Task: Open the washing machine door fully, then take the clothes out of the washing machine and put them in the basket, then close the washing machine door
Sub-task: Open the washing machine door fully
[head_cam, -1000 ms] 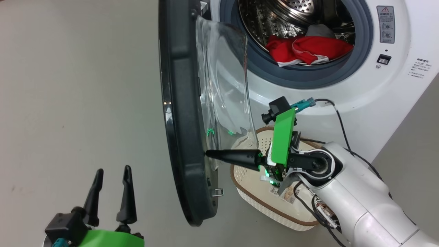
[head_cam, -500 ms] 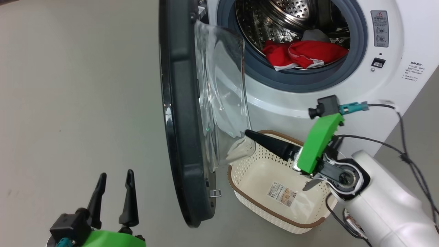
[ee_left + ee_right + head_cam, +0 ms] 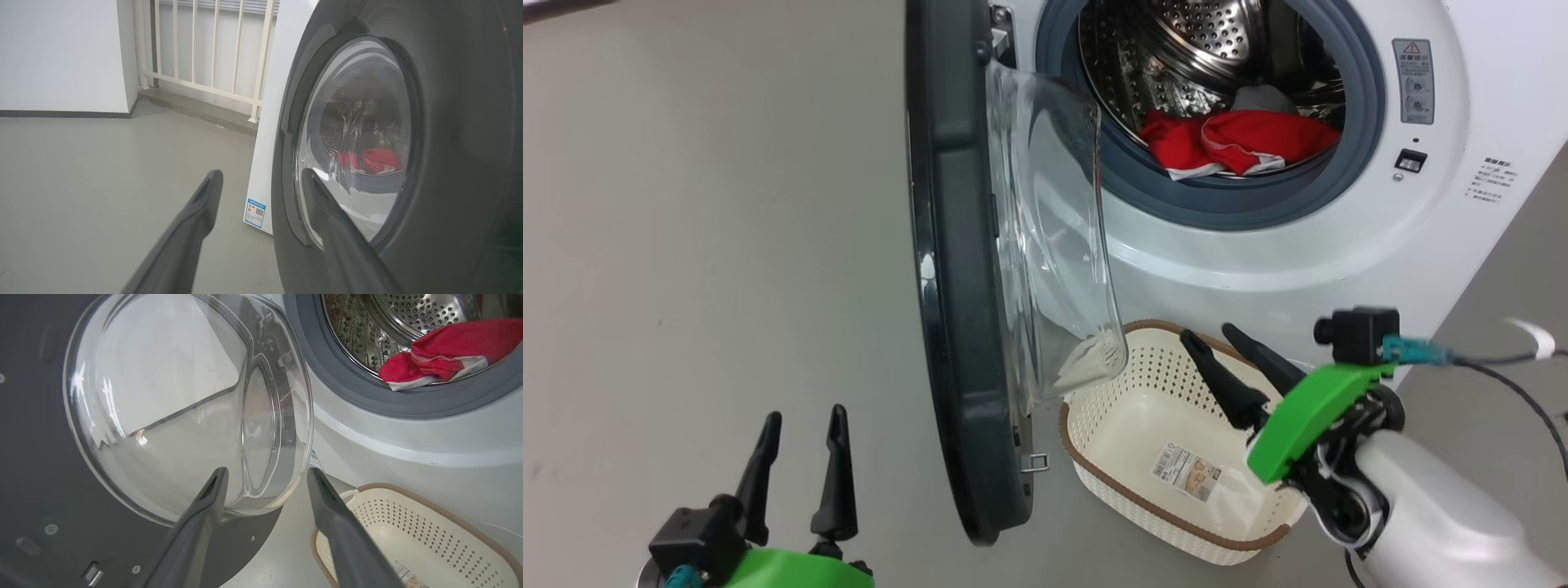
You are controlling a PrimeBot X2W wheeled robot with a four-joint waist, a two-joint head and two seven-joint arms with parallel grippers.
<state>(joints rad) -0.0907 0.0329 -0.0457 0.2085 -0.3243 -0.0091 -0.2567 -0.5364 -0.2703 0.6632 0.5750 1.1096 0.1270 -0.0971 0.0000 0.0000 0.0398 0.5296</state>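
The washing machine (image 3: pixel 1258 253) (image 3: pixel 408 441) stands at the upper right with its drum exposed. Its door (image 3: pixel 964 269) (image 3: pixel 449 143) (image 3: pixel 41 457) hangs wide open, seen edge-on, glass bowl (image 3: pixel 1054 245) (image 3: pixel 184 408) bulging toward the machine. Red clothes (image 3: pixel 1241 143) (image 3: pixel 441 351) (image 3: pixel 372 160) with white trim and a grey piece lie at the drum's front lip. The cream basket (image 3: pixel 1176 457) (image 3: pixel 421 535) sits on the floor below the drum, nothing in it but its label. My right gripper (image 3: pixel 1210 333) (image 3: pixel 265 473) is open above the basket, touching nothing. My left gripper (image 3: pixel 805 415) (image 3: pixel 261 176) is open, left of the door.
Bare grey floor (image 3: pixel 711 229) spreads left of the door. A cable (image 3: pixel 1503 367) trails from my right wrist camera. In the left wrist view a white railing (image 3: pixel 204 49) and a white wall (image 3: pixel 61 53) stand behind the machine's side panel.
My right gripper drew back from the door's inner rim, swung right and over the basket, and went from shut to open. The door stays wide open. The left gripper has not moved.
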